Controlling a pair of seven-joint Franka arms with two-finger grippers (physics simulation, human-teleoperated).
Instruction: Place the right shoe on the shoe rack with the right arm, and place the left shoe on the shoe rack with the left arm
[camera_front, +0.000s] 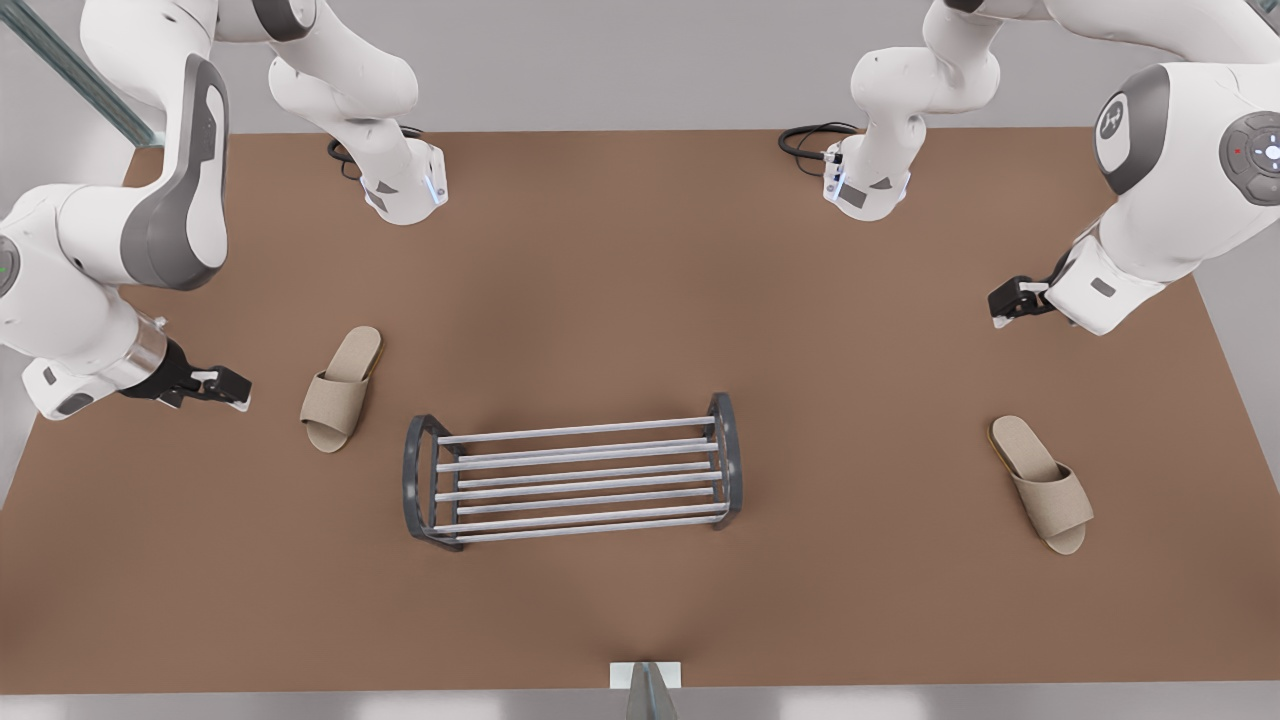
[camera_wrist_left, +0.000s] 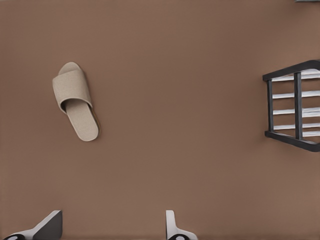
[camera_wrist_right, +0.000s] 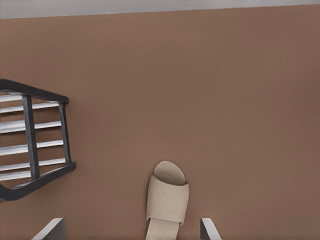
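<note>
Brown tabletop (camera_front: 640, 280) bare all round your shoe rack (camera_front: 575, 480), right shoe (camera_front: 340, 390) off its front-view-left end, right gripper (camera_front: 238, 388) released just beyond, left shoe (camera_front: 1045, 485) well off the opposite end, left gripper (camera_front: 1000, 305) released, apart from it.

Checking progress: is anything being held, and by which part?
Nothing is held. The left gripper and right gripper are open; the left shoe and right shoe lie on the table.

Tan slipper (camera_wrist_right: 167, 202) below spread right gripper (camera_wrist_right: 131, 231) fingertips, on brown table (camera_wrist_right: 210, 90); shoe rack (camera_wrist_right: 31, 137) end nearby.
</note>
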